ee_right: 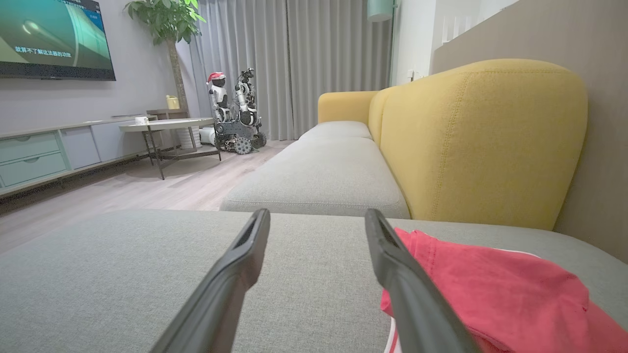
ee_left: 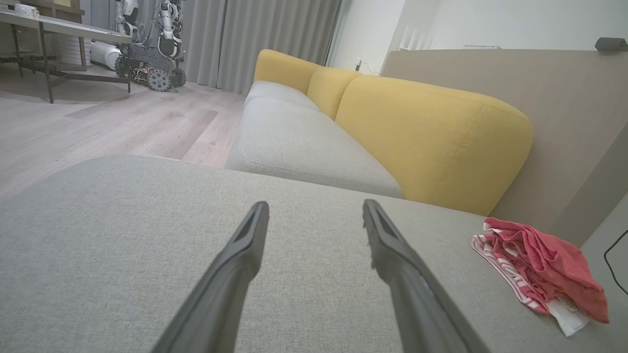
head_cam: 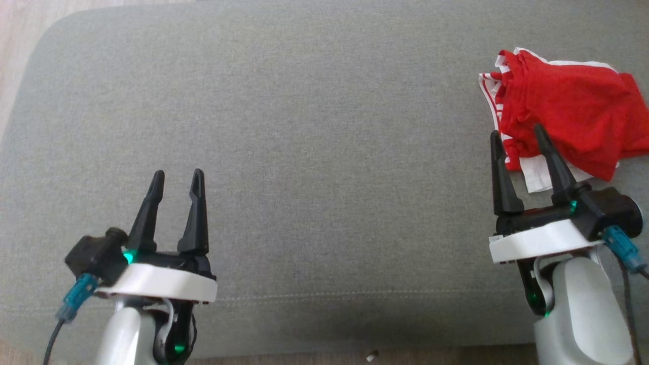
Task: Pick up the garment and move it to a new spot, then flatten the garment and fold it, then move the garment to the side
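A red garment with white striped trim lies crumpled at the far right of the grey cushion. In the left wrist view the garment sits off to the right. My right gripper is open at the garment's near-left edge, its right finger over the red cloth, nothing held between the fingers. In the right wrist view the garment lies just right of the right finger. My left gripper stands open over bare cushion at the lower left, far from the garment.
The cushion's front edge runs along the bottom of the head view, with wood floor at the upper left. A yellow-backed sofa stands beyond the cushion. Another wheeled robot, a round table and a TV stand farther off.
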Robot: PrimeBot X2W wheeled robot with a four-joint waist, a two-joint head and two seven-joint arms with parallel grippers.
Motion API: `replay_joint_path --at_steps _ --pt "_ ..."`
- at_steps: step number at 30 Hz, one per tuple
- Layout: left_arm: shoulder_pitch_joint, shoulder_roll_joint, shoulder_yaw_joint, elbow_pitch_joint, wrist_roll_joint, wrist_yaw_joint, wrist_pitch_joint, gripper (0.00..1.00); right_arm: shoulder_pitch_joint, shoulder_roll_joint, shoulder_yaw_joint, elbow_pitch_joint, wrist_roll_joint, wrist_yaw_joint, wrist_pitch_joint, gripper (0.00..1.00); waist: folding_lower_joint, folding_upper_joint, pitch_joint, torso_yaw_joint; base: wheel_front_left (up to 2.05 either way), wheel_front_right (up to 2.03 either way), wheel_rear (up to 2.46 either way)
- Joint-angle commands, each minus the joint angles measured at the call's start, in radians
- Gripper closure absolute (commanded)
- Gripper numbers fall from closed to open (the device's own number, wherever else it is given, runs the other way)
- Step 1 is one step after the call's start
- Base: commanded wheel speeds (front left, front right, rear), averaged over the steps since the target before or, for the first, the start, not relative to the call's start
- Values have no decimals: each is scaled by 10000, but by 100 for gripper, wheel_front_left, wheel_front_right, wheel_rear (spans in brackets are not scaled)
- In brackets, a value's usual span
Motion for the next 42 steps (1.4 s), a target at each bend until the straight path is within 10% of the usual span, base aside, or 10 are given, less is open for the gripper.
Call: replay_joint_path --at_steps 1,27,42 --pt "-158 82 271 -303 129 43 -51 0 -94 140 225 -279 -127 17 -135 0 1 -1 -27 7 0 0 0" --pt "-304 82 412 -785 706 587 -51 0 -148 220 125 -119 -213 17 -336 0 1 -1 189 98 0 0 0" --pt "-192 82 815 -1109 -11 72 -51 0 -214 221 152 -123 -118 17 -368 0 1 -1 235 68 0 0 0"
